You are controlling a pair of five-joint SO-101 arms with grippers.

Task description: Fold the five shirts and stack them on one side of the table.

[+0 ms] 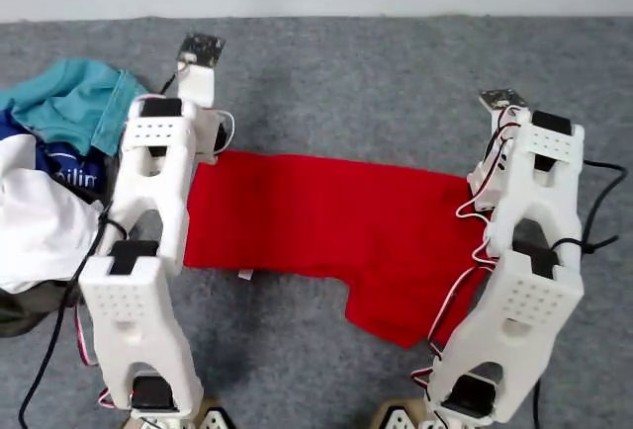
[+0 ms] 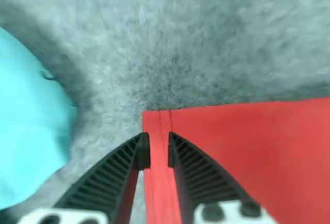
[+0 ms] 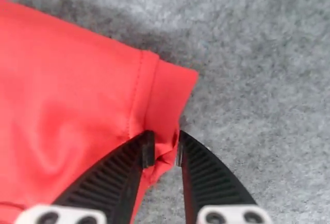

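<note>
Observer: Which step is judged to be in hand?

Planner: Folding of one garment, already begun. A red shirt lies folded in half lengthwise at the centre of the grey bench, between the two arms.

Observer: How is it held?

Planner: Its corner toward ten o'clock in the high view is pinched by the left gripper. The jaws are drawn narrow, with the hem clamped between them. The corner toward two o'clock is taken in the same way by the right gripper, and a small bunch of cloth is caught between its narrow jaws.

Observer: And the other garments?

Planner: A loose heap is seen at nine to ten o'clock on the bench. A teal shirt, a blue shirt and a white shirt can be made out, all unfolded. A fifth cannot be told apart. No folded stack is to be seen, so very little of the task is judged done.

Observer: What is called for next?

Planner: Both corners would probably have to be lifted together and carried toward six o'clock, so that the twelve o'clock edge is laid over the near one. Equal height and pace would be needed, or the crease could be skewed. A grip this thin on a hem could also be lost.
</note>
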